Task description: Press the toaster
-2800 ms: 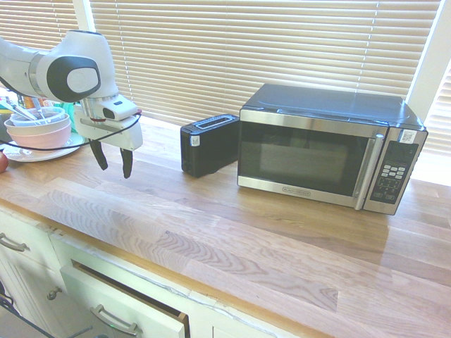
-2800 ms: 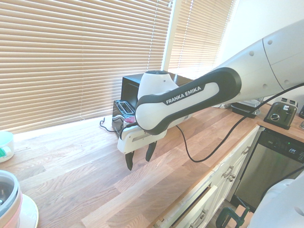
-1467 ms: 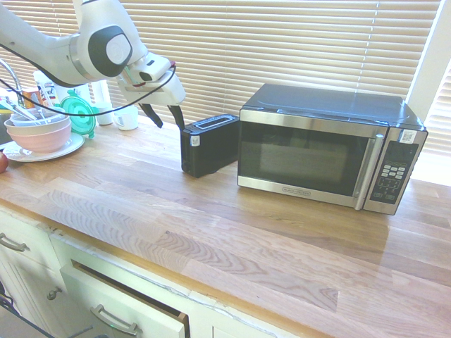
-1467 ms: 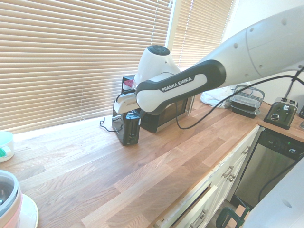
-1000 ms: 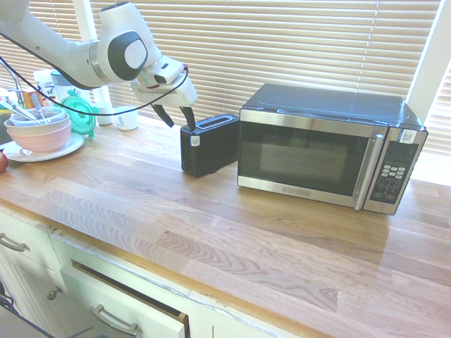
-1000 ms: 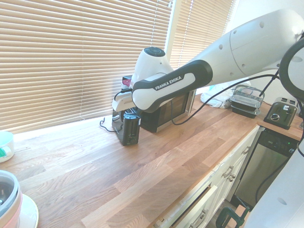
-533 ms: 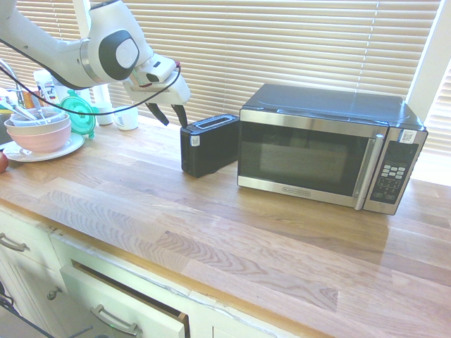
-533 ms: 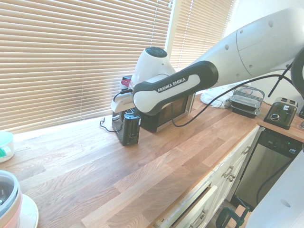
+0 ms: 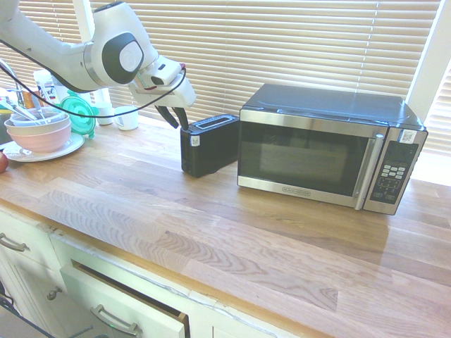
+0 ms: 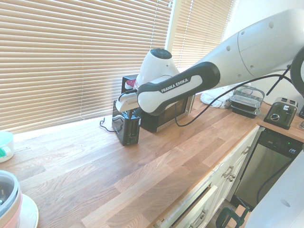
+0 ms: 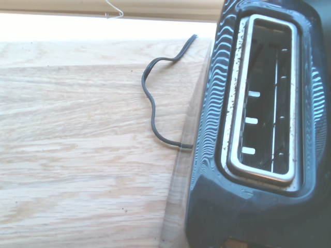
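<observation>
The small black toaster (image 9: 209, 144) stands on the wooden counter, hard against the left side of the microwave, its white sticker facing the front. My gripper (image 9: 176, 120) hangs just above the toaster's left end, fingers pointing down, a narrow gap between them and nothing held. In the second exterior view the arm covers much of the toaster (image 10: 128, 129). The wrist view looks straight down on the toaster (image 11: 258, 103); its silver-rimmed slot is empty.
The silver-and-black microwave (image 9: 324, 144) stands right of the toaster. A black cord (image 11: 155, 103) lies behind the toaster by the blinds. Stacked bowls on a plate (image 9: 39, 130) and a white mug (image 9: 127, 117) are at the left. A drawer (image 9: 127, 303) below is ajar.
The gripper has come from over the left counter to the toaster's left end. In the last half second it shifted slightly right and down, and its fingers drew closer together.
</observation>
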Robot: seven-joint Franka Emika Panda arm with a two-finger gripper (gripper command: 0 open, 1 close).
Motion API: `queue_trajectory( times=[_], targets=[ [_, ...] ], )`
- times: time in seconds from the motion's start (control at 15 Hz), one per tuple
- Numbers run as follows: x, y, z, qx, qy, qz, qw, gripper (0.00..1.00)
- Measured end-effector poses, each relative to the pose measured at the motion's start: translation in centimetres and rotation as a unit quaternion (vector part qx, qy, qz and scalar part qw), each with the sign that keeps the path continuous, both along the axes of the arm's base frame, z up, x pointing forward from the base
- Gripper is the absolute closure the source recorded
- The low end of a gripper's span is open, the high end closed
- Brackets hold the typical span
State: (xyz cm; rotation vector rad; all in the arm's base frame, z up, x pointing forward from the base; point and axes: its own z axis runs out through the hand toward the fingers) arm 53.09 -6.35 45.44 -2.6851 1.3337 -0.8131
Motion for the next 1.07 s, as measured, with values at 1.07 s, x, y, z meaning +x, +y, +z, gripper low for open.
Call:
queue_trajectory(
  times=[1.07],
  targets=[
    [-0.5, -0.8, -1.0, 0.001, 0.000, 0.000, 1.000, 1.00]
  ],
)
